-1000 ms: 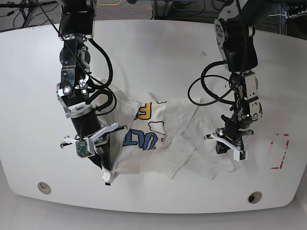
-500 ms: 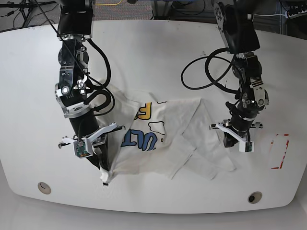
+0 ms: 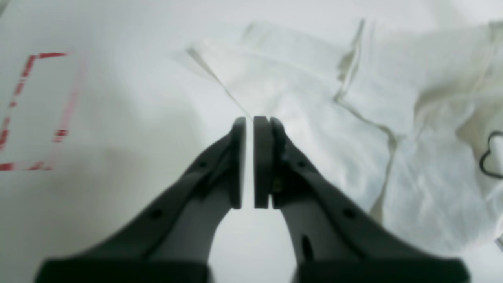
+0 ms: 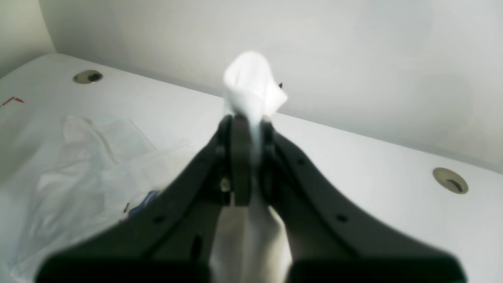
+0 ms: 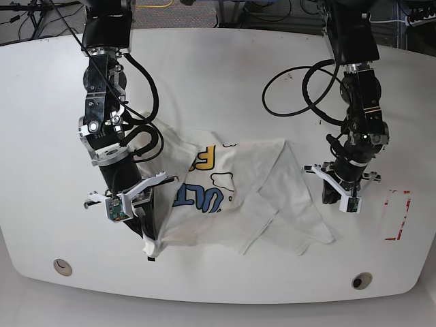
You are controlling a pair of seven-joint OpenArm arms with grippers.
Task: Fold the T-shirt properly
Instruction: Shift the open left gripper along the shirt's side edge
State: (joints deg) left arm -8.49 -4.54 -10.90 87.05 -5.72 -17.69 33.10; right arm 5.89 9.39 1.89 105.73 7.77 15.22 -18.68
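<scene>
One right gripper [image 4: 247,125] pinches the T-shirt [image 5: 238,197] hem; left gripper [image 3: 251,125], seemingly empty, nearly closed.

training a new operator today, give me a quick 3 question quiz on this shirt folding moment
1. True or false: the right gripper is shut on the T-shirt.
2. Where is the left gripper relative to the cloth? A) clamped on a sleeve B) empty, above the table near the shirt's edge C) pressing the printed letters
3. What lies on the table beyond the left gripper, away from the shirt?

Key: 1 true, white cloth sticks out between its jaws. 2 B. 3 a rectangle of red tape marks.
</scene>
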